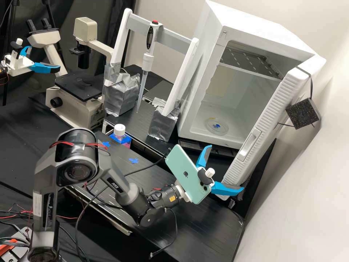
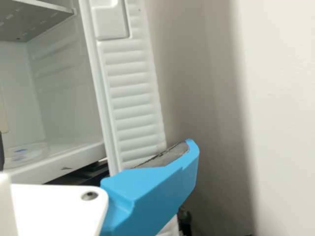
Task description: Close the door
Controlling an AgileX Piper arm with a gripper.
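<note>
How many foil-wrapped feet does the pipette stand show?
2. One foil-wrapped foot is beside the microscope; the other foil-wrapped foot is beside the open white cabinet.

The dark grey jointed arm rises at near left, bends over and slopes down rightward; its white gripper points right, two bright blue fingers spread wide.

Looked smooth and plastic on the blue fingers, rough and matt on the grey pad, ribbed and plastic on the white door beside them, metallic on the perforated shelf above them, shone crinkled on the silver wrapping well apart from them.
</note>
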